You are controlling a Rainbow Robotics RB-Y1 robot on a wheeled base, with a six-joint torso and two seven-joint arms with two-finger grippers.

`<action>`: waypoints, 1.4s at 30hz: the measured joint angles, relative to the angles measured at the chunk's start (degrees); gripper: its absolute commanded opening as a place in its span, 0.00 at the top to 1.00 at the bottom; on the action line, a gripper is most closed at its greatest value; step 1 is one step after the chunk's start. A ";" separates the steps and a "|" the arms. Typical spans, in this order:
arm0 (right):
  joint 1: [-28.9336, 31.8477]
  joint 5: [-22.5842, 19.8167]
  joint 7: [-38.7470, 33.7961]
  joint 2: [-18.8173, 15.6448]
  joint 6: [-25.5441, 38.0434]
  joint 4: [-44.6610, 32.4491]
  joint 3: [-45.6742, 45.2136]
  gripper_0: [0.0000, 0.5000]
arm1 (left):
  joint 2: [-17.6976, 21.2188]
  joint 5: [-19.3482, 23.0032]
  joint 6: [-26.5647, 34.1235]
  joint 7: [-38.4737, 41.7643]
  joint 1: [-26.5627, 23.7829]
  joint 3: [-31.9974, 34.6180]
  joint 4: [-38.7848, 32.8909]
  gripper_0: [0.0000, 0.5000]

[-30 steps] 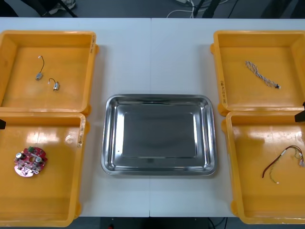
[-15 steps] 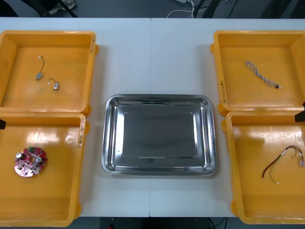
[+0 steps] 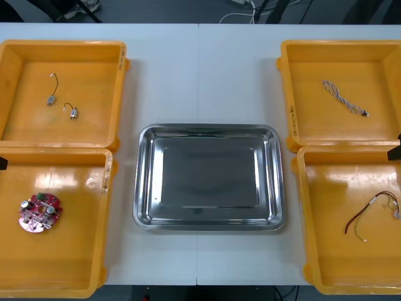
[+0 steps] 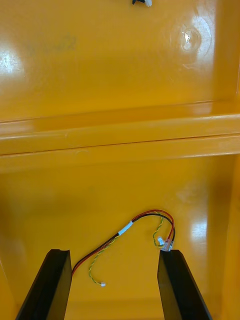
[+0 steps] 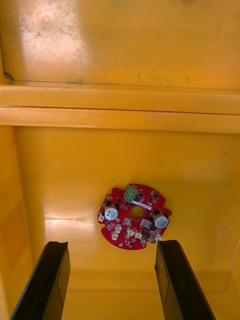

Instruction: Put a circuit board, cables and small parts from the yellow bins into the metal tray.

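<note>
- Starting out, we are seeing the metal tray bare.
- We are holding the left gripper wide over the circuit board, the right gripper wide over the red and yellow cable, both in yellow bins.
- We are judging a straight descent next.

Light desk: shiny metal tray at centre; yellow bins flank it in pairs, two per side, apart from the tray.
</note>
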 measured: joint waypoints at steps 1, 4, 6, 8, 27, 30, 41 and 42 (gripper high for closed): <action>0.00 0.00 0.00 0.00 0.00 0.00 0.00 0.00 | 0.00 0.00 0.00 0.00 0.00 0.00 0.00 0.00; -0.02 0.00 0.00 0.00 0.00 0.00 0.00 0.00 | 0.00 0.00 0.00 0.00 0.00 0.00 0.00 0.00; -0.32 0.00 0.00 0.00 -0.01 0.00 0.00 0.00 | -0.01 0.00 0.00 0.00 0.01 0.00 0.02 0.00; -0.90 0.00 0.00 0.00 -0.03 -0.01 -0.01 0.00 | -0.02 0.00 0.01 0.00 0.02 -0.13 0.11 0.00; -1.29 0.12 0.00 0.00 -0.13 -0.36 -0.03 0.00 | 0.03 0.16 0.01 -0.01 0.00 -3.62 0.42 0.00; -0.56 0.12 0.00 0.00 -0.58 -0.39 -0.03 0.00 | 0.03 0.17 0.01 -0.04 0.00 -4.12 0.69 0.00; 4.43 0.13 0.00 0.52 -6.71 -0.45 -0.03 0.00 | 0.03 0.16 -0.89 -6.08 0.00 -4.31 6.36 0.00; 4.88 0.14 0.00 0.78 -6.92 -0.45 -0.03 0.00 | 0.03 0.11 -1.46 -8.21 0.00 -4.40 6.64 0.00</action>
